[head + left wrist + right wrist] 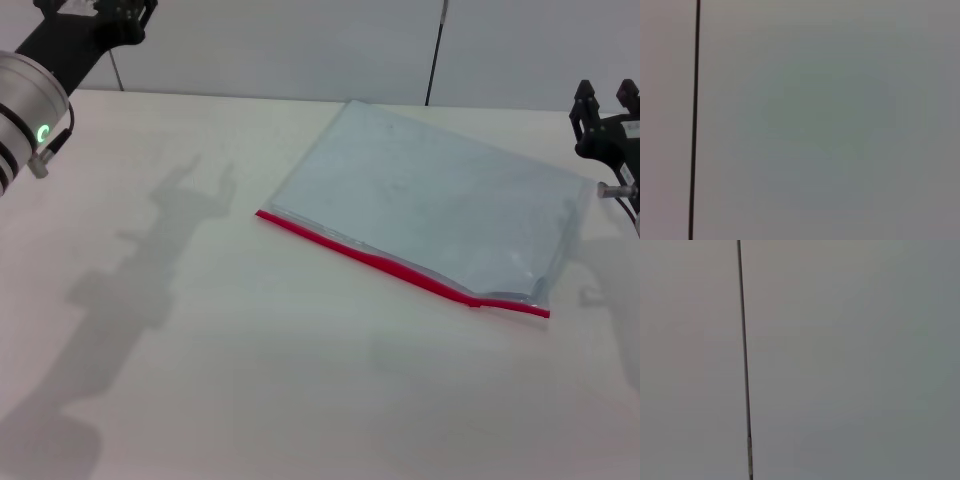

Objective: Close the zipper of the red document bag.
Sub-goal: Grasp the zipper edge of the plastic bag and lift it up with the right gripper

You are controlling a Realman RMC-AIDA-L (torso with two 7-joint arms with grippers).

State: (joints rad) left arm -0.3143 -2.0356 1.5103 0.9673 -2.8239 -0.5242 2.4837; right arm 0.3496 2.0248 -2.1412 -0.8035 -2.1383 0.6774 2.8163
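In the head view, the red document bag (430, 205) lies flat on the pale table (200, 380), right of centre and turned at an angle, so that its far corner points toward the wall and its near edge runs from the middle of the table down to the right. The zipper (400, 268) forms that near long edge, a bright red strip running from the left corner to the right corner. Toward its right end the strip kinks slightly and the pouch material there looks puckered. Whether the zipper is fastened cannot be told.

The left pincer (95, 12) sits at the far left corner, raised and well apart from the bag, mostly cut off by the frame; its state cannot be told. The right pincer (608, 105) is at the far right edge, near the bag's right side but not touching it; two dark fingers (583, 100) stand upright with a gap between them, so it looks spread.

The left wrist view shows only a plain grey wall (830, 120) with a thin dark vertical seam (694, 125).

The right wrist view shows the same kind of wall and seam.
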